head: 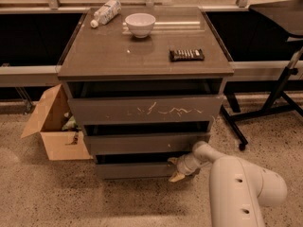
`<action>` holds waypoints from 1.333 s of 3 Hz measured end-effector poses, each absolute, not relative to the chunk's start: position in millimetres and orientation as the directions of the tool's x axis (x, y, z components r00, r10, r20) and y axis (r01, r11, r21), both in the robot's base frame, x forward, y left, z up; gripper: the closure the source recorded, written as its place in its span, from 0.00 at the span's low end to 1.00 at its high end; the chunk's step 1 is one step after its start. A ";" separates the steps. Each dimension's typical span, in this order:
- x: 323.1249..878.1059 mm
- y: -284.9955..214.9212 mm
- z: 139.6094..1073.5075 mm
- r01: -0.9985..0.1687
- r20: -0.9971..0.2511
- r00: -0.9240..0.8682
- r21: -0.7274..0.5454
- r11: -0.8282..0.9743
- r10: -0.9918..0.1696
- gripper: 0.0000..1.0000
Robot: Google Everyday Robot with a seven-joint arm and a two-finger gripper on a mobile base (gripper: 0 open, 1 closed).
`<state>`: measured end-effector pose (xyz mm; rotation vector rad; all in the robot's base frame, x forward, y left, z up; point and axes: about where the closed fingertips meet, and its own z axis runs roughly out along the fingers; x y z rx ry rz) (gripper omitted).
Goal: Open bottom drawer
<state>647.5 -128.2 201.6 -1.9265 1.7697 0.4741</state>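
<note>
The bottom drawer [132, 170] sits at the foot of the cabinet [75, 86], just above the speckled floor, its plain dark front the narrowest of the three. A dark gap shows along its top edge, below the middle drawer [142, 143]. The top drawer [144, 110] carries whitish scratches across its front.

The pincer [176, 169] is at the right end of the bottom drawer's front, pale tips against the dark panel. It is about half open; I cannot tell whether it has hold of anything. The white arm [236, 188] reaches in from the lower right.

On the cabinet's surface [142, 56] stands a white bowl [140, 23]; what it holds cannot be made out. Left of the bowl a plastic bottle [106, 12] lies on its side, and a flat dark bar [187, 55] lies towards the right edge.

A cardboard box [52, 126] stands on the floor against the cabinet's left side, flaps open, with a few small things inside that are too unclear to name.
</note>
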 end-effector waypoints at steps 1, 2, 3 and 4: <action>621.5 -119.5 226.9 -0.991 -0.589 0.133 -0.104 -0.089 -0.797 0.72; 598.0 -106.5 241.7 -0.988 -0.642 0.149 -0.073 -0.134 -0.752 0.96; 583.2 -100.9 248.6 -0.986 -0.686 0.144 -0.042 -0.159 -0.714 1.00; 588.5 -110.0 251.0 -0.990 -0.728 0.137 -0.073 -0.124 -0.672 0.84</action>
